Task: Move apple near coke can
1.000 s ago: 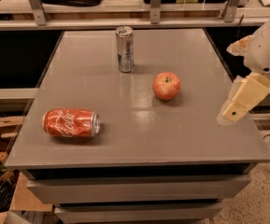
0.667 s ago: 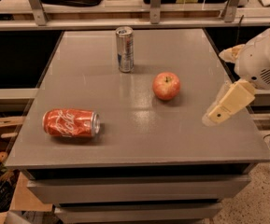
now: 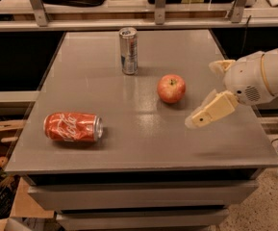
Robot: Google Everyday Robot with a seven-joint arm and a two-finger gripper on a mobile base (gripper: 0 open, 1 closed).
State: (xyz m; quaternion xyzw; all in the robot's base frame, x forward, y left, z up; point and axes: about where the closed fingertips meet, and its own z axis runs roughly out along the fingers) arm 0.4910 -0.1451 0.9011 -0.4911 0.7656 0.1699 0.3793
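Empty and reaching in from the right side, the gripper (image 3: 208, 111) hangs low over the table (image 3: 143, 148), just to the right of the apple (image 3: 171, 88) and slightly nearer the front edge; it holds nothing, and its fingers are spread wide open. Compared with a second ago it has travelled steadily leftward, from out by the table's right edge to a spot close beside the fruit, though there is a visible gap between them. Nothing else has shifted: the apple sits upright in the middle-right of the surface exactly where it was, the coke can (image 3: 73, 127) lies on its side near the front-left corner, well apart from the apple, and the slim silver can (image 3: 128, 50) stands upright toward the back. So the change is purely one of approach, and the task itself has not begun to pay off, since the apple is untouched and far from its target. The arm appears to be lining up for a grasp, after which the fruit would need carrying across toward the front left.
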